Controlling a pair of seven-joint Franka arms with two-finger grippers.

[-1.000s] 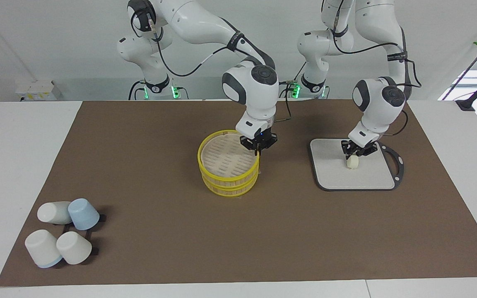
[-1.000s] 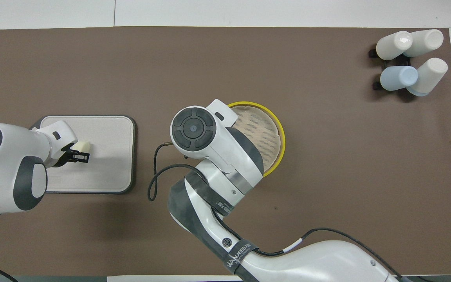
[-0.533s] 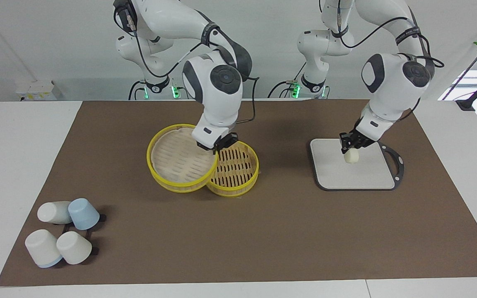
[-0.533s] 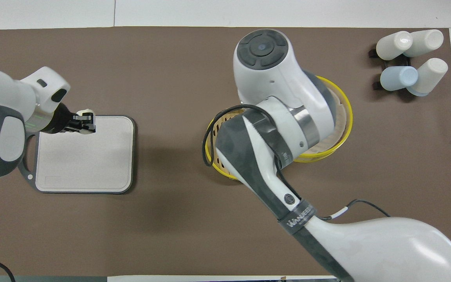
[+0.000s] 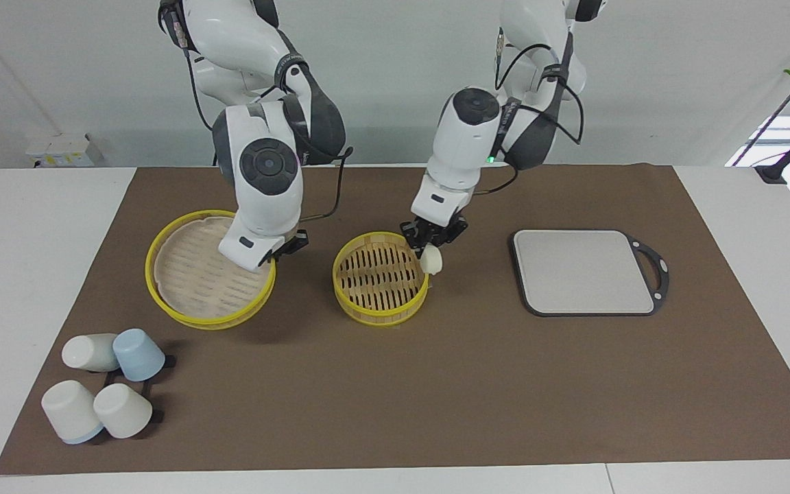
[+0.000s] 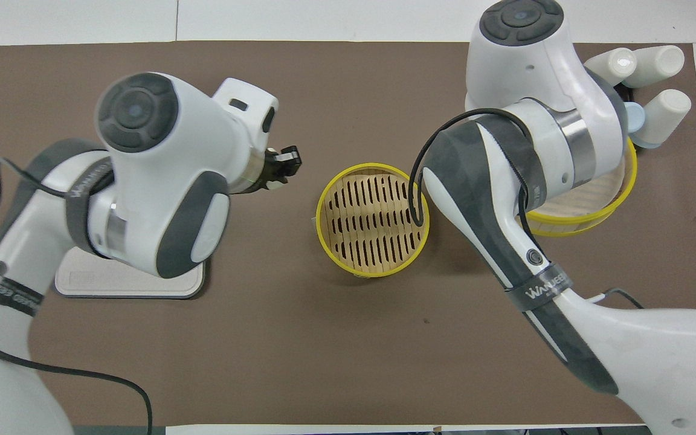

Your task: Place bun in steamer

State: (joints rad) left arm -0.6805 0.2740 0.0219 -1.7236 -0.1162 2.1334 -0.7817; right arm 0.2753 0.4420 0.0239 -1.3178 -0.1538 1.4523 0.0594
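One cream-white stubby dough bun, one round yellow-rimmed slatted wooden steamer basket and one matching yellow-rimmed lid. One grey square board. Four upturned cups: three white, one pale blue.

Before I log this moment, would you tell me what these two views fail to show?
- Bun: overhead view, hidden under the left hand.
- Right hand grip on the lid: covered by its own wrist in the overhead view.
- Cups: overhead view, partly behind the right arm.
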